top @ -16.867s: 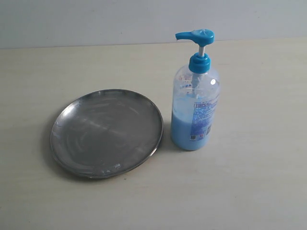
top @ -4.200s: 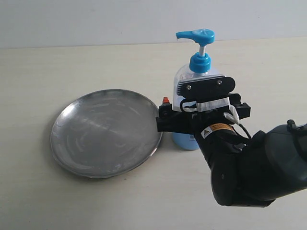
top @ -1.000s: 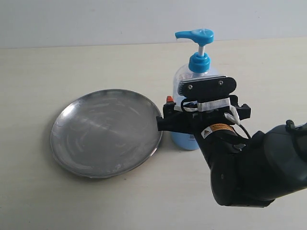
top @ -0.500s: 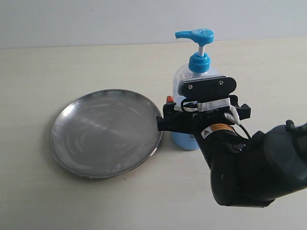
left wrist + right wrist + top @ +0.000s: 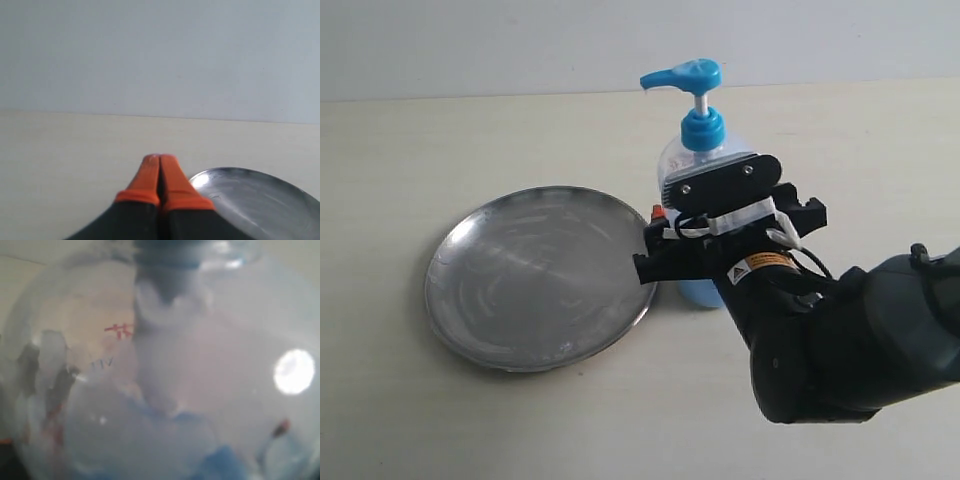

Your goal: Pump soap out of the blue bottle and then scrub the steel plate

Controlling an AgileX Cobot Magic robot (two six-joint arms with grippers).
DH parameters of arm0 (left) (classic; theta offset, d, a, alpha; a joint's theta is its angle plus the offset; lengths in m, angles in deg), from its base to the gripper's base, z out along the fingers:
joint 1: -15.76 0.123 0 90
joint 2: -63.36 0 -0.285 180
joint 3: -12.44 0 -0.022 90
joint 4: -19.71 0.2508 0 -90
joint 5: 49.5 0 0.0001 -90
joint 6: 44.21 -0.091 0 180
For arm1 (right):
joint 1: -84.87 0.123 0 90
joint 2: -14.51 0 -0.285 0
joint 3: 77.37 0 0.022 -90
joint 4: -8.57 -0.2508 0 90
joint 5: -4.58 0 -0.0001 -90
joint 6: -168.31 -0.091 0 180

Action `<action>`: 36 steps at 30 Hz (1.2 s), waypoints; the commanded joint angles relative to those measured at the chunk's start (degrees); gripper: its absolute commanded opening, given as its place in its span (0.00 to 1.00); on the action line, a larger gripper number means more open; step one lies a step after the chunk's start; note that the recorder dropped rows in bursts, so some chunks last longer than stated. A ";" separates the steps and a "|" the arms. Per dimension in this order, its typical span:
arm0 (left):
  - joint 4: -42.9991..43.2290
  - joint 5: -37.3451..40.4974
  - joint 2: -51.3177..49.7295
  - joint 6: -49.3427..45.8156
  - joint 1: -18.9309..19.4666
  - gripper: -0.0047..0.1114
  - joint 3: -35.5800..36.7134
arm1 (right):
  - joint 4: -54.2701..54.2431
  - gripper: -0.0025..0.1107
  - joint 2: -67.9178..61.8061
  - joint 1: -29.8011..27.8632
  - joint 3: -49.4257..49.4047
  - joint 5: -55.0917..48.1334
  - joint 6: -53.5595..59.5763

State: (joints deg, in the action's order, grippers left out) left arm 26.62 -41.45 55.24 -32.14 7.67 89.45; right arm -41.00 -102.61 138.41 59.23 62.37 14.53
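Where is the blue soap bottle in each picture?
Exterior view: the blue bottle is in the middle, just right of the steel plate.
Left wrist view: not in it.
Right wrist view: the blue bottle fills the whole picture, blurry and close.
Shared landmark: the steel plate, seen in exterior and left wrist views.

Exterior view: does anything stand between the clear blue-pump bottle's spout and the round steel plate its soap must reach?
Nothing visible does: the clear blue-pump bottle is beside the round grey steel plate, spout pointing toward it.
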 commanded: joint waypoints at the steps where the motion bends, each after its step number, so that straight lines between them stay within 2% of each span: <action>1: -0.89 0.53 0.33 0.78 0.14 0.04 0.20 | -0.61 0.02 -0.03 -0.21 3.96 -3.66 8.61; 15: -3.06 0.59 0.33 1.96 0.14 0.04 0.20 | -6.53 0.02 -0.03 -0.21 5.62 -4.32 17.62; 22: -3.21 0.71 0.33 2.05 0.14 0.04 0.20 | -6.41 0.02 -0.03 -0.21 5.62 -7.12 17.39; 28: -3.21 0.59 -0.06 2.05 0.14 0.04 -3.04 | -6.30 0.02 -0.03 -0.21 5.78 -7.52 17.27; 36: -3.21 0.81 -13.81 -2.62 0.14 0.04 -12.51 | -6.30 0.02 -0.03 -0.21 5.75 -8.19 17.27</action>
State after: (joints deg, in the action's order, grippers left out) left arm 23.75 -40.43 46.04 -32.36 7.67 80.57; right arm -47.30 -102.83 138.41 64.80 56.78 31.14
